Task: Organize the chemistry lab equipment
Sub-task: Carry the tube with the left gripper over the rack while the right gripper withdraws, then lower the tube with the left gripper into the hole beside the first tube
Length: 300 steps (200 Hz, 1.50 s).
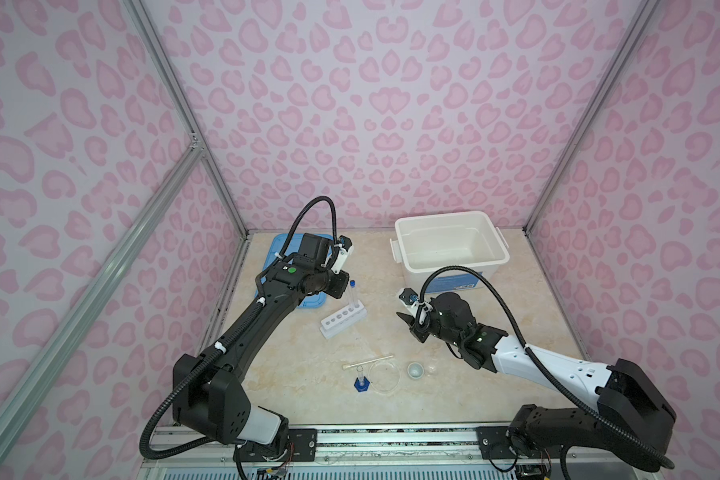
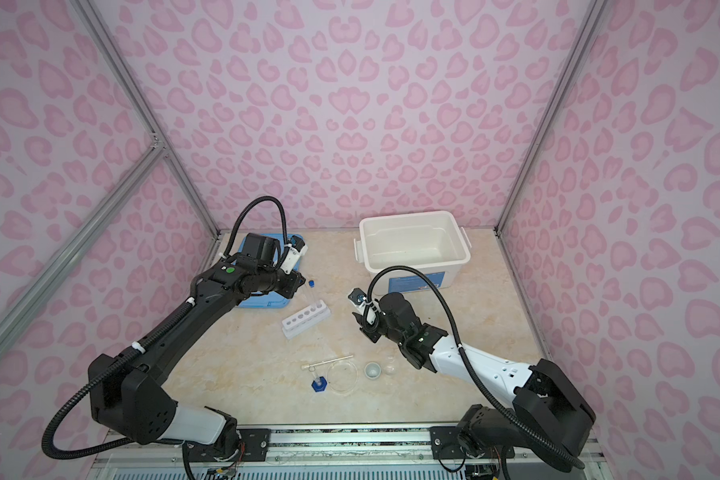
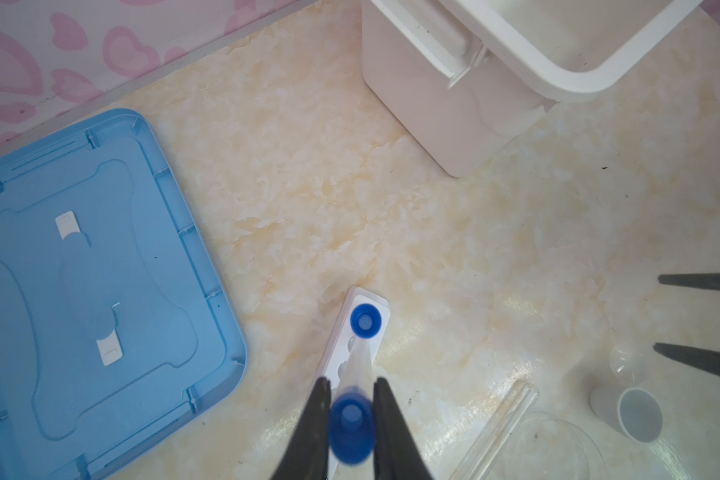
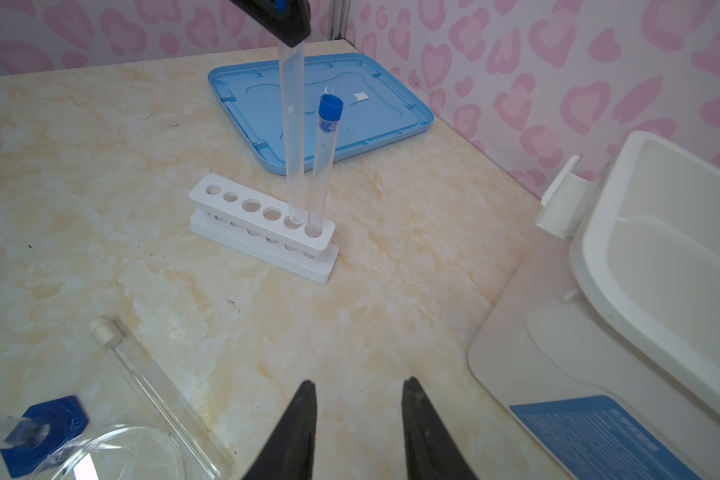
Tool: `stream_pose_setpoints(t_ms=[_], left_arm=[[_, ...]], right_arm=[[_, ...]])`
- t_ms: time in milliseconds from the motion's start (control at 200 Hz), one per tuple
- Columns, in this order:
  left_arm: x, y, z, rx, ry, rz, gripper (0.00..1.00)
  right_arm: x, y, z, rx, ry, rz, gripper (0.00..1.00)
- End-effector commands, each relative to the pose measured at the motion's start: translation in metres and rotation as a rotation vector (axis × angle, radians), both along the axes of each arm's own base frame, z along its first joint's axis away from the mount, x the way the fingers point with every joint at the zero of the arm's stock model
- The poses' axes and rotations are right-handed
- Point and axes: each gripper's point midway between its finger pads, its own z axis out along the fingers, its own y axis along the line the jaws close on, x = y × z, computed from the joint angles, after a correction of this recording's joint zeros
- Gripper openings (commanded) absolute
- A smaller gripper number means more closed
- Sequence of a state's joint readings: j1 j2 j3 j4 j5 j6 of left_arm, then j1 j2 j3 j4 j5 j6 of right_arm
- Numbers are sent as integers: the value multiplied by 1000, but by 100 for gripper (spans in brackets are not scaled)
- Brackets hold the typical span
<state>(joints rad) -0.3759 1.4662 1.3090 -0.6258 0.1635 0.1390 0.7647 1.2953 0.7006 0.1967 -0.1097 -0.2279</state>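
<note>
Blue-capped tube (image 4: 324, 166) upright in end hole of rack (image 4: 240, 200); second tube (image 4: 292, 137) in left gripper (image 3: 352, 382), tip at next.

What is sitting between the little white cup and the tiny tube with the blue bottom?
The clear petri dish lies between the white cup and the blue-based cylinder. Both top views show it.

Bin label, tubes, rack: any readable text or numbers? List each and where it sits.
Blue label on the white bin: lines of white print, too blurred to read.
Racked blue-capped tube: bluish smudge under its cap, cannot tell if it is print.
Held blue-capped tube: no print seen.
White rack, blue lid: no text visible.
Nothing can be quoted.
</note>
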Motion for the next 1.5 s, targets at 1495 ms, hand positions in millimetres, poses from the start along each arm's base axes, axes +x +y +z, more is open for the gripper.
stream_pose_setpoints(t_ms=[1495], left_arm=[[3, -5, -33, 19, 38, 5, 15]], right_arm=[[6, -1, -7, 44, 21, -2, 35]])
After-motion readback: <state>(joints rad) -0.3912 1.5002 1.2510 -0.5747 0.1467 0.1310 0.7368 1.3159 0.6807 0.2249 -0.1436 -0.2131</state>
